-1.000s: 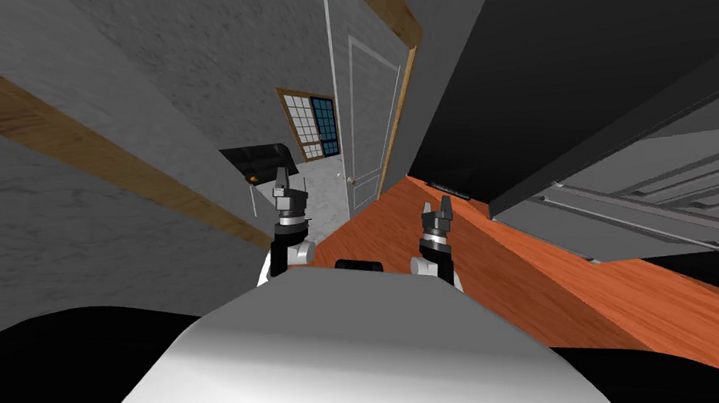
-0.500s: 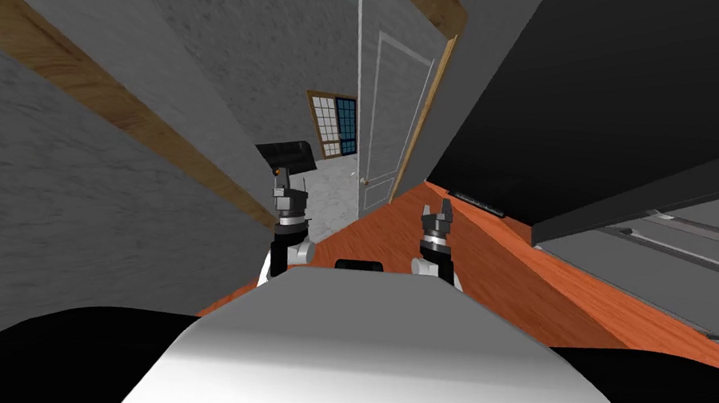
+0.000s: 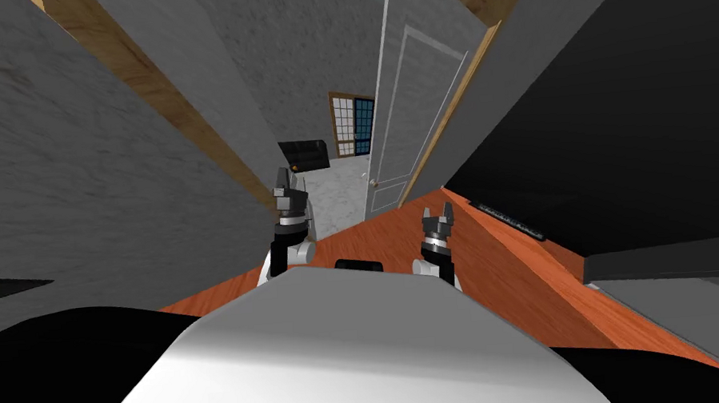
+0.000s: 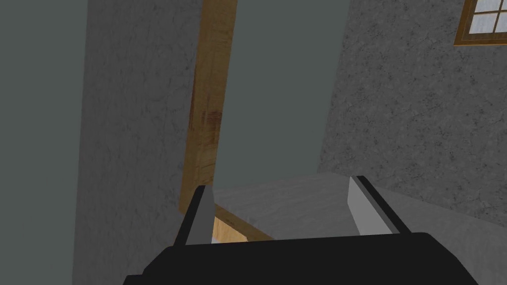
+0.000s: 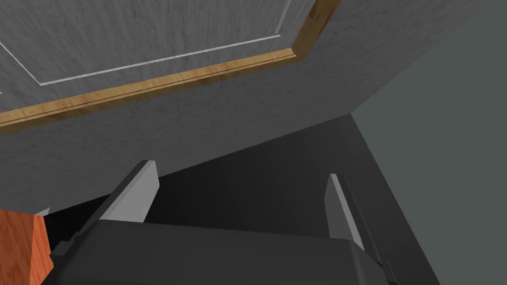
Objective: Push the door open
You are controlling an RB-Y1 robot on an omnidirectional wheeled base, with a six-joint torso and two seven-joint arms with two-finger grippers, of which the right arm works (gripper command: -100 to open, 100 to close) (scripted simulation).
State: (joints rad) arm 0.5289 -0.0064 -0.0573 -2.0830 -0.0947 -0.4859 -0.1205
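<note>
1. A grey wall point(image 3: 67, 170) with a slanting wooden strip point(image 3: 150, 83) runs close along the side of the left tool point(image 3: 287, 181). A large dark cabinet point(image 3: 623, 110) lines the right side.
2. The orange wooden floor point(image 3: 506, 256) stretches from both tools to the foot of the door.
3. Through the gap beside the door are a pale floor, a black piece of furniture point(image 3: 303, 153) and a wood-framed window point(image 3: 353, 123).
4. The pale grey panelled door point(image 3: 411, 119) is ahead, beyond and between the two tools and well apart from both. It stands ajar: its right edge meets the wooden frame point(image 3: 454, 99) and its knob point(image 3: 372, 183) sits near the free left edge.
5. Its long axis runs floor to ceiling, upright (the lean is the camera's). The panelled face is turned toward the robot.
6. The left tool is raised with its fingers spread and holds nothing.
7. The right tool point(image 3: 439, 219) sits lower, also spread and empty, and its wrist view looks up at the door panel and frame above the cabinet.
</note>
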